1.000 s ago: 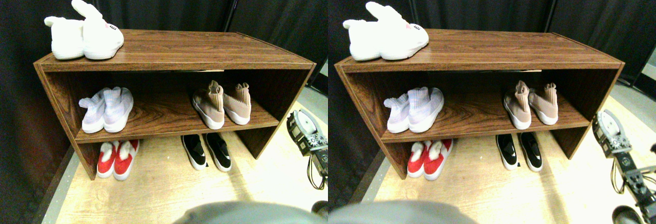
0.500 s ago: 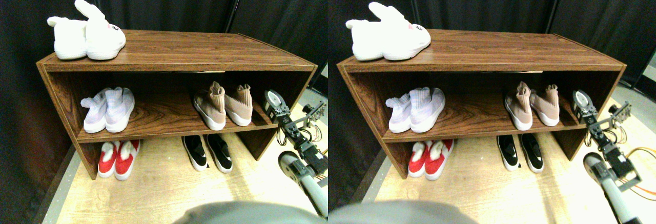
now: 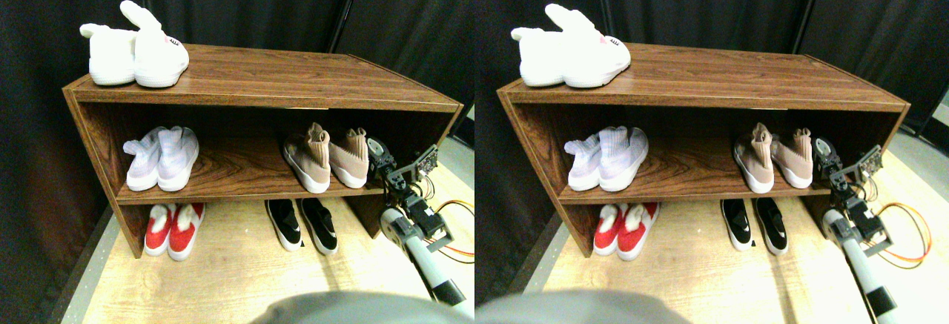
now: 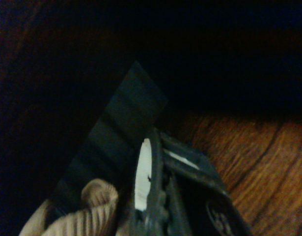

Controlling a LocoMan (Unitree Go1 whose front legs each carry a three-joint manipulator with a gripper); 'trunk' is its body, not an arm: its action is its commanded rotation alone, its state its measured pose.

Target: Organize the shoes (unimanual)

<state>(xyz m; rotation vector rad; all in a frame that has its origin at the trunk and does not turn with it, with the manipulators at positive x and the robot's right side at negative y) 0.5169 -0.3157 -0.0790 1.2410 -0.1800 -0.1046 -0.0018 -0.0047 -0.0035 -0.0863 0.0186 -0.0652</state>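
Wooden shoe rack (image 3: 259, 72), dark curtain behind.
Right gripper (image 3: 376, 152) is seen beside the tan shoes (image 3: 326, 157) on the middle shelf; jaw state cannot be told.

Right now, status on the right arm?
Right gripper at middle shelf, beside tan sneakers. Nothing held that shows. Black slip-ons below, clear.

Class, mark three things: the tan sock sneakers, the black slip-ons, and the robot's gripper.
tan sock sneakers (image 3: 326, 161), stereo pair view, left shoe's side.
black slip-ons (image 3: 302, 224), stereo pair view, between the pair.
right gripper (image 3: 378, 153), stereo pair view, tip.
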